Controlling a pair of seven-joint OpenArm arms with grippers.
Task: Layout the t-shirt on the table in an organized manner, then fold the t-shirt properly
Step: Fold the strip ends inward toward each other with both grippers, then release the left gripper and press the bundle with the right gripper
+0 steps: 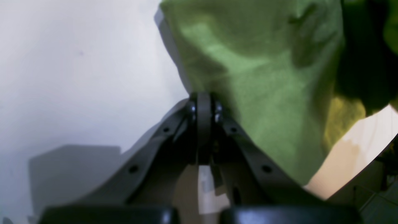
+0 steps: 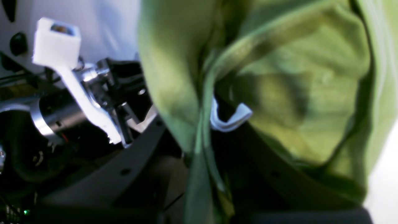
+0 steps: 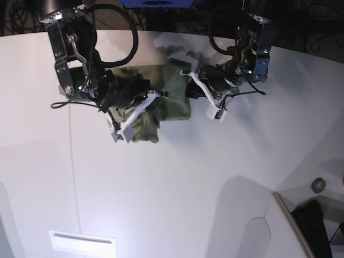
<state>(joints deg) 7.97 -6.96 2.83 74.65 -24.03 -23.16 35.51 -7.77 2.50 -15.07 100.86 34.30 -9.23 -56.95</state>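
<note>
Base view, upper centre: both grippers, left gripper [image 3: 189, 86] and right gripper [image 3: 141, 98], clamp the soft olive-green cotton t-shirt [image 3: 166, 99] bunched between them above the smooth white bench [image 3: 177, 183], apparently ready to spread it flat.

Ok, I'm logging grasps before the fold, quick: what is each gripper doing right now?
Left gripper: shut on the t-shirt, pinching an edge.
Right gripper: shut on the t-shirt, fabric bunched around it.

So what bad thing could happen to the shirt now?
Both grippers look pinched on the shirt, which hangs bunched between them over the table. If the arms pull apart unevenly, it could stretch or twist instead of spreading flat. The left gripper seems to hold only an edge, so the cloth might slip out. The white tag sits near the right gripper and could snag.
</note>
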